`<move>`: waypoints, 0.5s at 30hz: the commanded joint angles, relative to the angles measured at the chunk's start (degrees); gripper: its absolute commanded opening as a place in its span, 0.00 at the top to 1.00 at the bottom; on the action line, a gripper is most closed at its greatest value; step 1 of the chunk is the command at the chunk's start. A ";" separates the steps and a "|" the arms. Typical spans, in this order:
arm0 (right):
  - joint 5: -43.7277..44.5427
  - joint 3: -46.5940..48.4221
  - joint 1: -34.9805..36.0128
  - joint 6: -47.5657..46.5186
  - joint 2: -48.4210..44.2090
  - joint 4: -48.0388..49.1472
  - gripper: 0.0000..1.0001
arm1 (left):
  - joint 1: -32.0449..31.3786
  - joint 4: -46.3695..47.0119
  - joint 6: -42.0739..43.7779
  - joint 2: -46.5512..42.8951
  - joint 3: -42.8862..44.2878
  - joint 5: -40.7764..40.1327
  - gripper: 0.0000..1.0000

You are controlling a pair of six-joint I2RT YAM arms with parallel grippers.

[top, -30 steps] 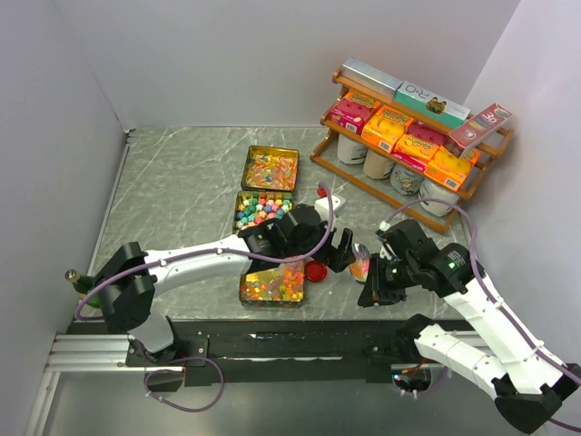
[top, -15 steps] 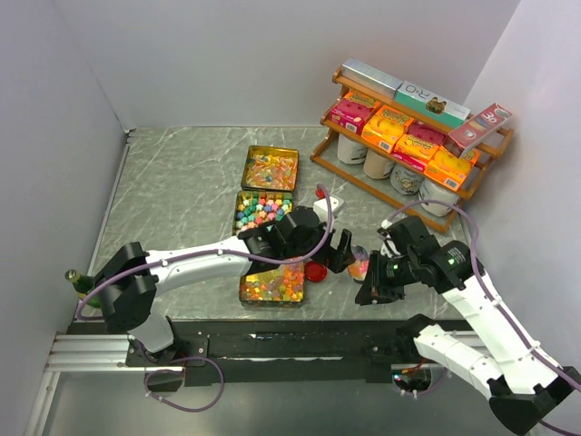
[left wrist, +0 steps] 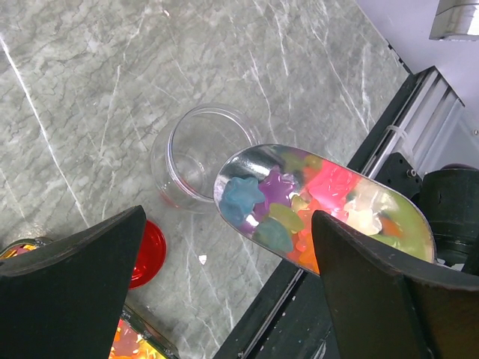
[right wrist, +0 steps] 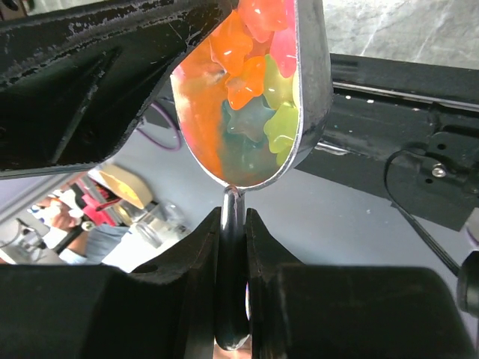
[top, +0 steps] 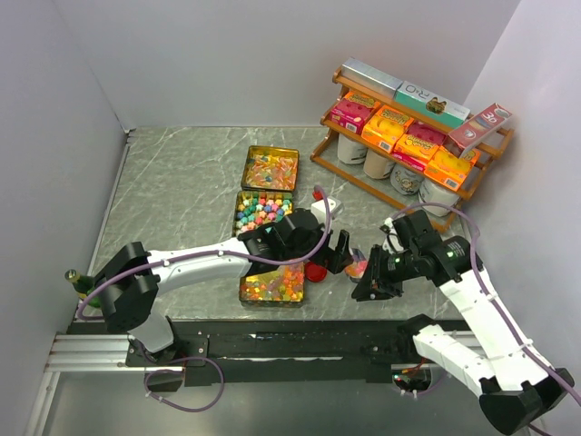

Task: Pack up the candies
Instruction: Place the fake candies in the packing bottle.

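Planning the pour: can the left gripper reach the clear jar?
Likely yes: the left gripper is open with the jar on the table beyond its jaws. Only the loaded scoop in the right gripper hangs over the jar's rim.

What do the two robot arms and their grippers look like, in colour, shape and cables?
The left arm and right arm have white tubular links with black joints; a thin purple cable loops along each. The left gripper and right gripper are black, with broad flat fingers.
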 commanded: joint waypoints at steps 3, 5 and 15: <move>-4.96 2.48 -2.35 1.09 -0.55 9.47 1.00 | -0.60 -2.99 0.92 1.72 -1.41 0.41 0.01; -5.40 2.22 -2.88 1.45 -0.55 9.91 1.00 | -0.60 -3.08 1.09 1.98 -1.24 0.41 0.01; -6.63 2.39 -5.69 3.82 -0.20 10.70 1.00 | -0.60 -2.99 1.01 2.78 -0.80 0.50 0.01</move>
